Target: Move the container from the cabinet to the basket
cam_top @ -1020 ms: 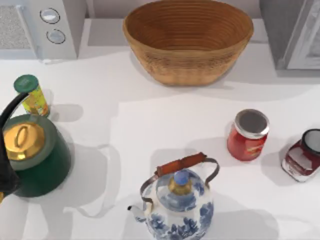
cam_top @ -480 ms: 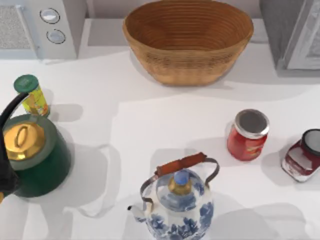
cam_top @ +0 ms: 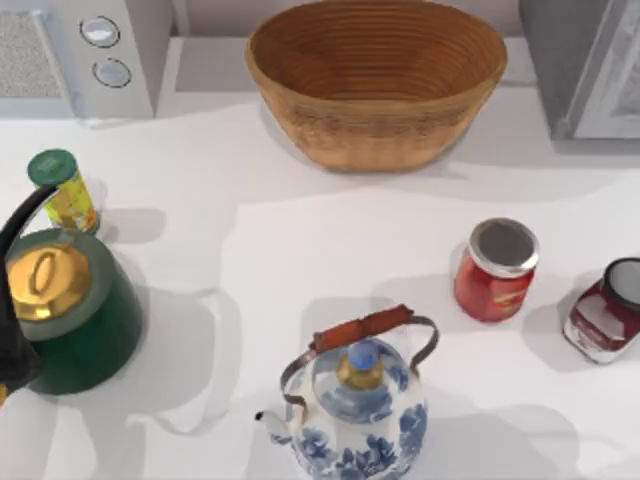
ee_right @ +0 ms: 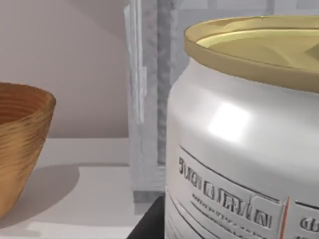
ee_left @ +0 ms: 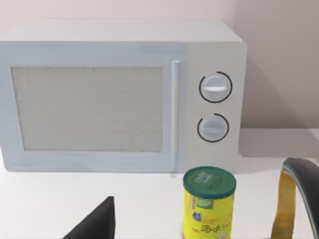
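Top view: wicker basket (cam_top: 376, 80) holds nothing; container (cam_top: 606, 310) on table near right edge, cabinet (cam_top: 585, 65) cropped. Jaw state unreadable for both grippers.

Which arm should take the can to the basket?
Right, probably: its wrist view has the can up close, with the basket and cabinet beyond. The left faces the microwave.
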`<state>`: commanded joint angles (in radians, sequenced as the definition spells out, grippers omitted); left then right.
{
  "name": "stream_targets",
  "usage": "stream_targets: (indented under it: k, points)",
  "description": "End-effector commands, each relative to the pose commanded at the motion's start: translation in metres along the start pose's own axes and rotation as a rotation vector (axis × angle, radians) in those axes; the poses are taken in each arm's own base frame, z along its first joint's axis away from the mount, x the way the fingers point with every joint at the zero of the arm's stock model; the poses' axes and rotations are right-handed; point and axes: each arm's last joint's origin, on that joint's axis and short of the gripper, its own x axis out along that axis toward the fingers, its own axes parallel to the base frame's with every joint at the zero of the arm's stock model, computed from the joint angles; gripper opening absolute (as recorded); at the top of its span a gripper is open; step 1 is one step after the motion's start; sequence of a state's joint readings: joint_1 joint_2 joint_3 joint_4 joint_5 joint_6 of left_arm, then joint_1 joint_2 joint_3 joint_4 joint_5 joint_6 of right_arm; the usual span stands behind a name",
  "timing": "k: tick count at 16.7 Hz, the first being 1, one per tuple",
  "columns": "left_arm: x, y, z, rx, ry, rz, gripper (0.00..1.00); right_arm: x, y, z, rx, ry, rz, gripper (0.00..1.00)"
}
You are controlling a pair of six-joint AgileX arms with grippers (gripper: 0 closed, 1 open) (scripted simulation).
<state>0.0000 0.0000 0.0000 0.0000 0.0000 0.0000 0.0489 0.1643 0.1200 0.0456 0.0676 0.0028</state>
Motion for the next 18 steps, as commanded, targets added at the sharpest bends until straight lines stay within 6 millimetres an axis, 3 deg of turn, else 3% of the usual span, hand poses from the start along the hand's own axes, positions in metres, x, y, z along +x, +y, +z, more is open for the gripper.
stream_targets:
  k: [3, 5, 8, 10, 14, 18]
  points:
    - [0.000, 0.000, 0.000, 0.000, 0.000, 0.000, 1.00, 0.017, 0.008, 0.043, 0.000, -0.014, -0.006, 0.00]
    - [0.000, 0.000, 0.000, 0.000, 0.000, 0.000, 1.00, 0.039, 0.018, 0.074, 0.001, -0.020, -0.005, 0.00]
    - [0.000, 0.000, 0.000, 0.000, 0.000, 0.000, 1.00, 0.088, 0.045, 0.112, 0.003, -0.024, 0.004, 0.00]
    - [0.000, 0.000, 0.000, 0.000, 0.000, 0.000, 1.00, 0.128, 0.073, 0.128, 0.005, -0.024, 0.012, 0.00]
    - [0.000, 0.000, 0.000, 0.000, 0.000, 0.000, 1.00, 0.207, 0.147, 0.123, 0.005, -0.016, 0.025, 0.00]
    - [0.000, 0.000, 0.000, 0.000, 0.000, 0.000, 1.00, 0.260, 0.221, 0.084, 0.001, -0.002, 0.028, 0.00]
